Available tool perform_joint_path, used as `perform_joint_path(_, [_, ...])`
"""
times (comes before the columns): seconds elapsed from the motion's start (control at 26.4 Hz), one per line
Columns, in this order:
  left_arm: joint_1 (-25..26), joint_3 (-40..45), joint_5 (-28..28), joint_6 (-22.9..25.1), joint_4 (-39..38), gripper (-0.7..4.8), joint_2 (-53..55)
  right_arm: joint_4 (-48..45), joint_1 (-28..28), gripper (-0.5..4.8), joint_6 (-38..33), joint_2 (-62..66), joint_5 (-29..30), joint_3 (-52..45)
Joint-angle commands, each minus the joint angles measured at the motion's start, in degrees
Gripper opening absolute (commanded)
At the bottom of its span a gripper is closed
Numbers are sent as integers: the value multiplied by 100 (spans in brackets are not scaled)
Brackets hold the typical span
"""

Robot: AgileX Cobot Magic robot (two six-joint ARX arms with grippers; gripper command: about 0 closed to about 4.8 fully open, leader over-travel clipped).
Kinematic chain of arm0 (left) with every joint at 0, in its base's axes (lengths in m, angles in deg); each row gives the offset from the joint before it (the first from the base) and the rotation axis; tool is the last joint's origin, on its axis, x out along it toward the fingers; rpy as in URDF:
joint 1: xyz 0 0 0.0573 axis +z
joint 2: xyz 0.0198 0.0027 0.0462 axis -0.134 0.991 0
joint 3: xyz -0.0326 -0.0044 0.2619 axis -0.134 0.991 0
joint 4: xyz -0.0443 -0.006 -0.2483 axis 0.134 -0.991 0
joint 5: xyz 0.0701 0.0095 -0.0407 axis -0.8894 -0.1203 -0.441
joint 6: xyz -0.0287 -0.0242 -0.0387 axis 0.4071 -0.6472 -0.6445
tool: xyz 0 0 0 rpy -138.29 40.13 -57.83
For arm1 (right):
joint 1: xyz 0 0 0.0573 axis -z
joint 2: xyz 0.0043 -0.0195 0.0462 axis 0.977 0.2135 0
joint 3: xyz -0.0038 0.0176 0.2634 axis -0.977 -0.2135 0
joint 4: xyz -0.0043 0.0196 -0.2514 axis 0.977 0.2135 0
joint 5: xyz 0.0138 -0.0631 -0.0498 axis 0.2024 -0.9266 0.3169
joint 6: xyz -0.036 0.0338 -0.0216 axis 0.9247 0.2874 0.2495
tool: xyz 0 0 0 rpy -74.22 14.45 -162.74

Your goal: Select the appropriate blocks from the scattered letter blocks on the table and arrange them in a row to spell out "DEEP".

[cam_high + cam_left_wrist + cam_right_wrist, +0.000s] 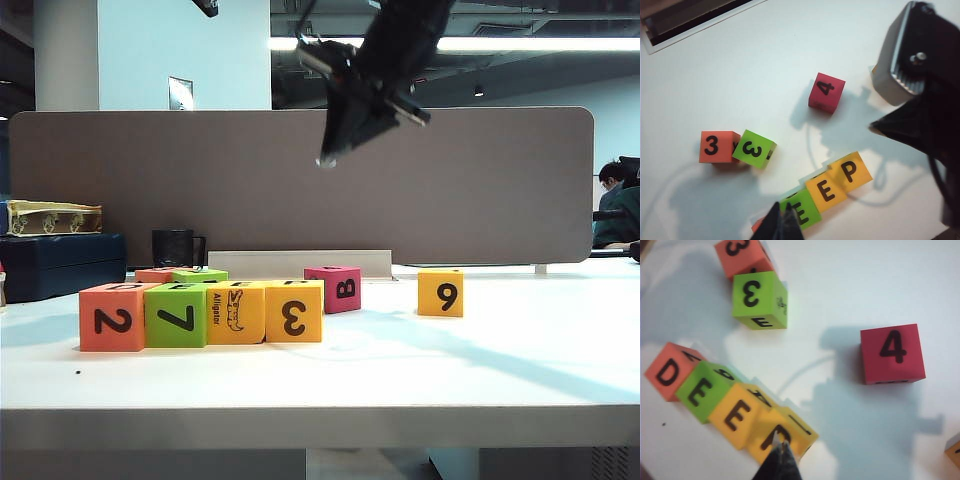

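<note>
Exterior view: four blocks (200, 314) sit touching in a row near the counter (400, 380) front edge, tops reading D-E-E-P in the wrist views. Right hand (778, 450) hangs pinched shut above the P block (785, 432); dipping could nudge it crooked. Left hand (781, 220), also shut, empty, over the row. Spare cubes behind.

Grey partition panel (300, 185), ceiling striplight (520, 44)

The right gripper (330, 158) is glossy black with a silver bracket and tapers to a pale tip. In the left wrist view the other arm shows a grey ribbed housing with one round screw, and the left gripper (782, 225) has dark, pointed fingers.
</note>
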Motion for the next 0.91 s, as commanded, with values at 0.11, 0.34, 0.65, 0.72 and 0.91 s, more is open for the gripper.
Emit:
perform_joint_path(0.11, [146,103,-48,168,-42,-6,-42,706,-149,-5,20,-37,50,713])
perform_joint_path(0.34, [358,527,22,122,-48,-6,-48,1447,-221,-5,20,-46,33,1517])
perform_joint_path(0.65, [407,1272,378,168,-59,-6,-133,2498,-247,-5,17,-46,31,2481])
perform_joint_path(0.72, [407,1593,557,168,-59,-6,-334,2863,-260,-5,17,-50,35,2640])
perform_joint_path(0.91, [407,1915,597,166,-59,-6,-702,2863,-291,-5,17,-111,341,2643])
